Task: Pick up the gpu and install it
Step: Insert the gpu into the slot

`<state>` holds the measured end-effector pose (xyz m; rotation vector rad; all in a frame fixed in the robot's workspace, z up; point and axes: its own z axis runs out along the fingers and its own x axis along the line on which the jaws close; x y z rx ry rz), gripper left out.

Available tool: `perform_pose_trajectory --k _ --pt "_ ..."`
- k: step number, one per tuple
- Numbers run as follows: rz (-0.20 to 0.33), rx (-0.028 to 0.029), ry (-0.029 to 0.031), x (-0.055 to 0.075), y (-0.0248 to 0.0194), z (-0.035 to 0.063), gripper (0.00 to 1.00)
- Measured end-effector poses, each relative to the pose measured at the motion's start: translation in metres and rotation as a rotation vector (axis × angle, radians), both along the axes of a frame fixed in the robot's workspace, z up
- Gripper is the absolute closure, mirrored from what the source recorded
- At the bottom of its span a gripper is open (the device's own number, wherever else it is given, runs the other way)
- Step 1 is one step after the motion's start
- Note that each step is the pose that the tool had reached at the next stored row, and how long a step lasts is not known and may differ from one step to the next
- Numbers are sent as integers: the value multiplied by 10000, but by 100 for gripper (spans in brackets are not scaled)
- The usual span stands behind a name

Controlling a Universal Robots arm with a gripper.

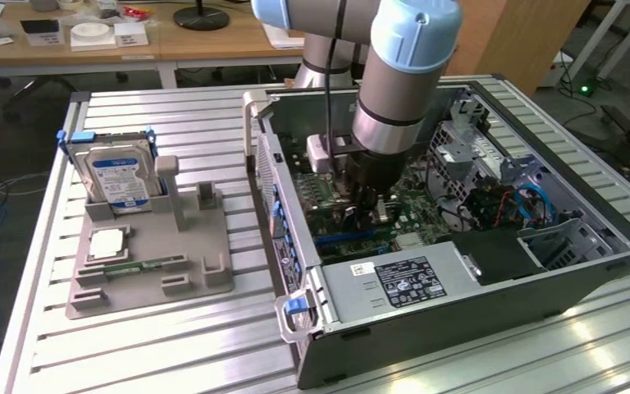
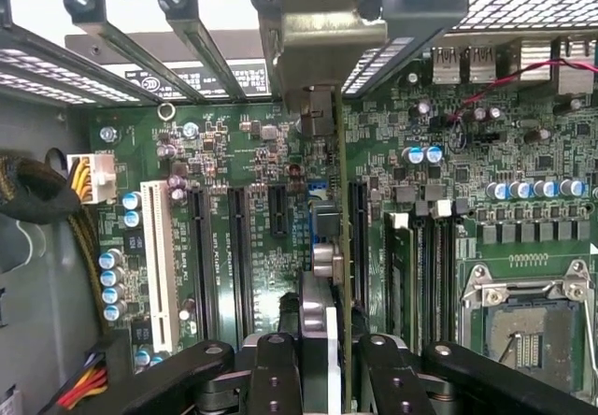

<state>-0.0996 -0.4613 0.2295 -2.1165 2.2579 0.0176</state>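
My gripper [image 2: 329, 364] is shut on the gpu [image 2: 342, 209], a thin green card seen edge-on, with its black cooler block [image 2: 314, 326] between the fingers [image 2: 276, 364]. Its silver bracket [image 2: 322, 46] stands against the rear slot openings of the computer case. The card runs along a black expansion slot [image 2: 358, 237] on the motherboard [image 2: 234, 144]; whether it is seated I cannot tell. In the exterior view my gripper [image 1: 367, 205] is down inside the open computer case [image 1: 577, 271], above the motherboard.
A grey fixture [image 1: 151, 279] on the exterior view's left holds the silver hard drive [image 1: 118, 176], a narrow memory stick [image 1: 140, 266] and a square chip [image 1: 107, 242]. The power supply [image 1: 403, 283] fills the case's near end. CPU socket [image 2: 528, 321] and white slot [image 2: 157, 265] flank the card.
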Motion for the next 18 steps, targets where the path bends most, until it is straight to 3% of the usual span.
perform_pose_trajectory --k 18 --pt "2 0 31 -69 0 -38 71"
